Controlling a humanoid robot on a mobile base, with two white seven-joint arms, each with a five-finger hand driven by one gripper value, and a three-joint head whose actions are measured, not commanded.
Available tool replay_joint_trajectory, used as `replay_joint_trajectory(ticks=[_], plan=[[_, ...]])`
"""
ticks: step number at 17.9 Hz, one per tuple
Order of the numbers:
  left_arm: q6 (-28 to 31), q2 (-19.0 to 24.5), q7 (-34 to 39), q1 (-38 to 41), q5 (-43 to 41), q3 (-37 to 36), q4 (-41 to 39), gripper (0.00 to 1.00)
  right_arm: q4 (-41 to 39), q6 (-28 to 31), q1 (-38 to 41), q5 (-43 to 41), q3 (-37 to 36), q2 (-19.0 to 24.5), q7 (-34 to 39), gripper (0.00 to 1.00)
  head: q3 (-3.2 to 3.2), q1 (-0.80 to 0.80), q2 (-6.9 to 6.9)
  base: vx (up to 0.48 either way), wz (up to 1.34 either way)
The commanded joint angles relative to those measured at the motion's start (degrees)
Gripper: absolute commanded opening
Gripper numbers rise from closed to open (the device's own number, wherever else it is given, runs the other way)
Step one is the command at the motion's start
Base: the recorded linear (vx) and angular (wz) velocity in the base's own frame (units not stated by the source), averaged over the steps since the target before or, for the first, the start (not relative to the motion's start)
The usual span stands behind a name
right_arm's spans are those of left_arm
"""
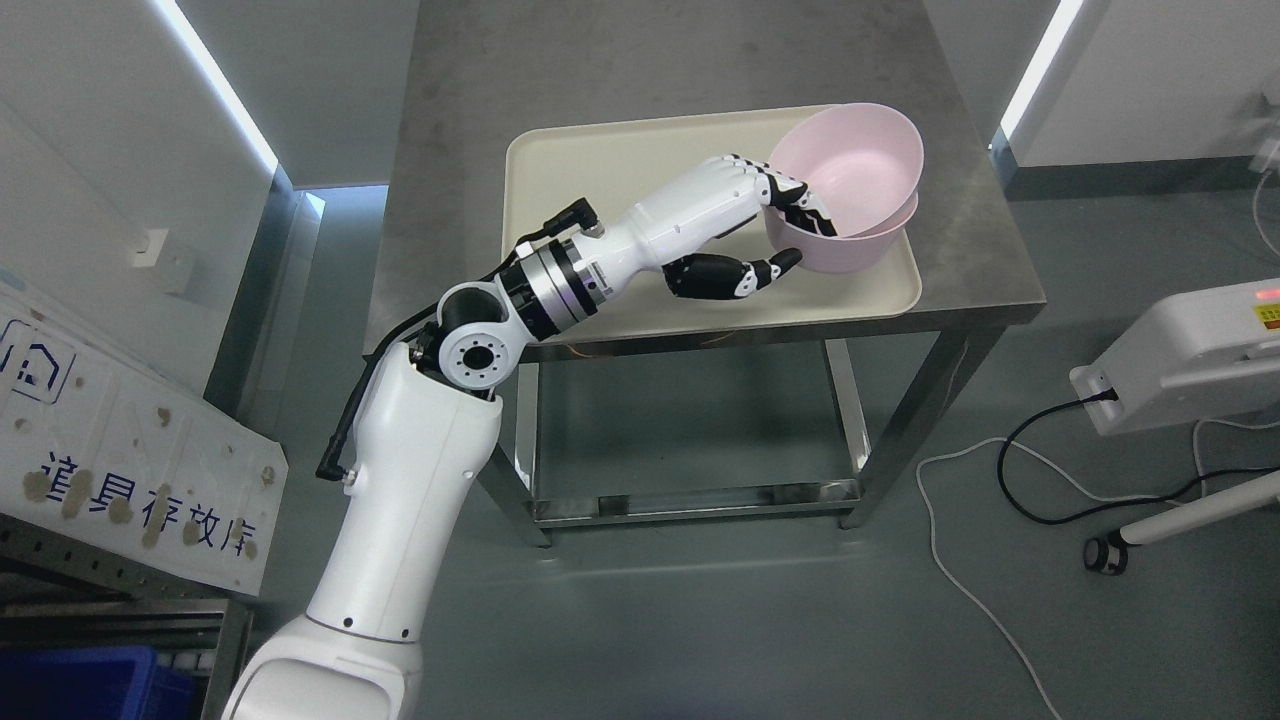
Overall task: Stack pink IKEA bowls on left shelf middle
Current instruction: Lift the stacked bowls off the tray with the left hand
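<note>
Left robot hand [770,215]: arm stretched over the cream plastic tray [600,160], fingers hooked inside the tilted upper pink plastic bowl's [850,165] rim, thumb outside.
Bowls: nested, tray's right end.
Tray: on steel worktop [480,130].

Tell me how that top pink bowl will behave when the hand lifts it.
The top pink bowl already sits tilted in the lower bowl, so it probably lifts together with it. It looks like stiff, light plastic. The left hand pinches only the smooth rim, so it may slip or swing.
</note>
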Motion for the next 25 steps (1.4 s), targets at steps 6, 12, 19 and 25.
replay_joint_trajectory(ticks=[6,12,19,25], plan=[[-3.7,1.0,-2.0,8.6,3.2,12.7,-15.3,0.01,0.0,0.0,0.0,0.0,0.0,-1.0,0.0,1.0,0.0,0.0,0.0,-0.031,0.0],[-3.8,1.0,-1.9,9.6,3.3,13.0,-15.8,0.01,0.0,0.0,0.0,0.0,0.0,-1.0,-0.1,1.0,0.0,0.0,0.0,-0.158,-0.01],[-3.7,1.0,-1.8,9.6,3.6,13.6,-16.9,0.01,0.0,0.0,0.0,0.0,0.0,-1.0,0.0,1.0,0.0,0.0,0.0,-0.191,-0.17],[-3.6,1.0,-1.9,9.5,4.7,13.5,-18.0,0.01,0.0,0.0,0.0,0.0,0.0,-1.0,0.0,1.0,0.0,0.0,0.0,-0.246,-0.2]])
